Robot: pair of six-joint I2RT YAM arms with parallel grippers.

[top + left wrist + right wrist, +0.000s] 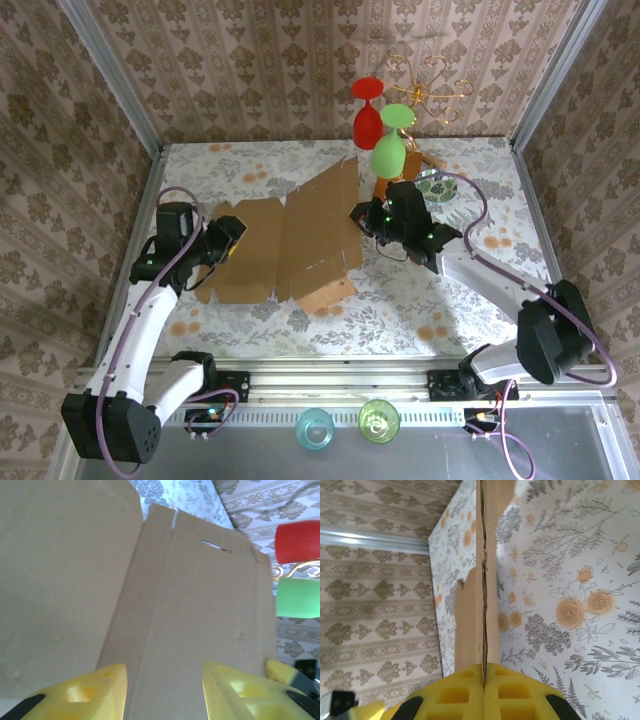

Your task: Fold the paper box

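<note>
The box [270,245], plain brown corrugated card, lies opened out near the middle of the floral table [400,300], its right panel raised off the table, with slots and tabs along its edges and a small flap at its near right corner. The right gripper [360,216] is at the box's right edge, and in the right wrist view its yellow fingers [465,692] are pinched tight on a thin edge of card that runs straight up from them. The left gripper [232,243] is at the box's left edge; in the left wrist view its fingers [100,690] stand moderately apart, gripping nothing, with the panels stretching away beyond them. Behind the box's far right corner, just beyond the right gripper, stand a red glass [367,110] and a green glass [390,145]. A teal cup [313,428] and a green cup [379,420] sit side by side on the near rail between the arm bases
</note>
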